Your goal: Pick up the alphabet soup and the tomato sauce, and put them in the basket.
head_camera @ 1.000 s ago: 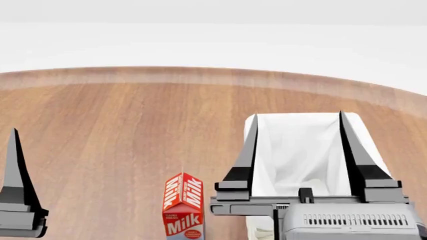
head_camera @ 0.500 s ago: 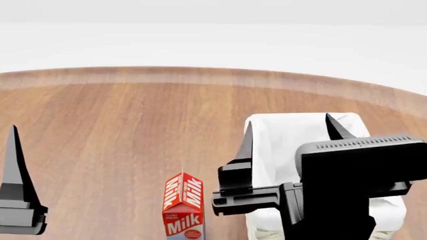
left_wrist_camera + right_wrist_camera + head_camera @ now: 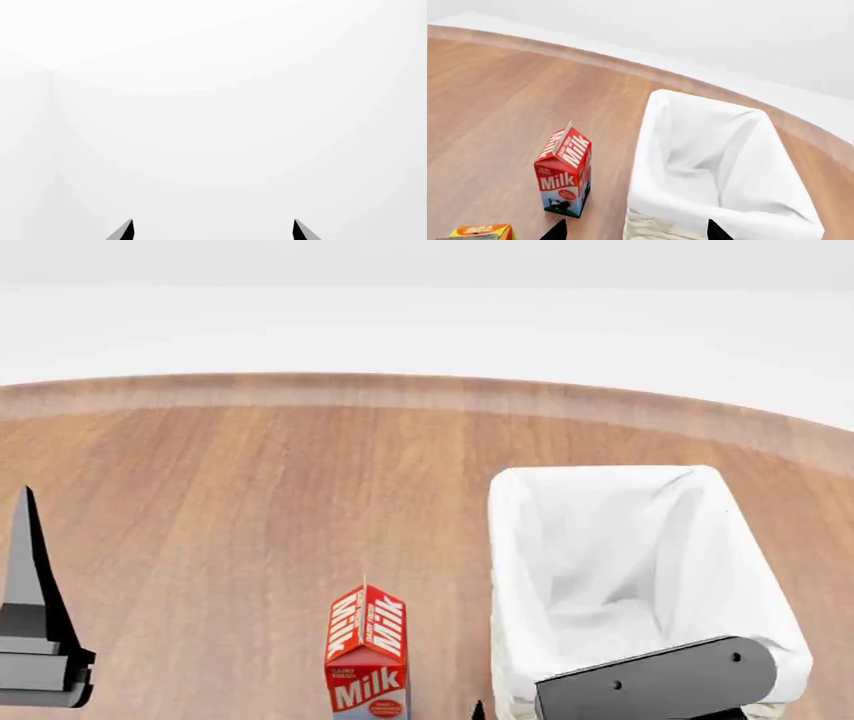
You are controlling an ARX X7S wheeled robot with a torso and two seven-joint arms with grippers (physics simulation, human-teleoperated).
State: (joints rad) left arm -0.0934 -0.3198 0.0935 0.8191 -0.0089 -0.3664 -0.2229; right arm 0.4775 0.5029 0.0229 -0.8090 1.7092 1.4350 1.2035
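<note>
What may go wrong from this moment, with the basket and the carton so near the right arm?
1. The milk carton stands upright, tall and narrow, beside the basket; the right gripper, low near both, might knock it over.
2. Neither can shows in any view, and the basket's visible lining looks empty, so reaching blindly may hit unseen things.
3. The left gripper faces only blank white, so its camera gives no guidance.

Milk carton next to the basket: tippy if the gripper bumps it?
Probably. The milk carton stands upright, tall on a small base, so a high nudge would likely topple it. Its flat sides mean it shouldn't roll. It stands apart from the basket, so nothing braces it.
</note>
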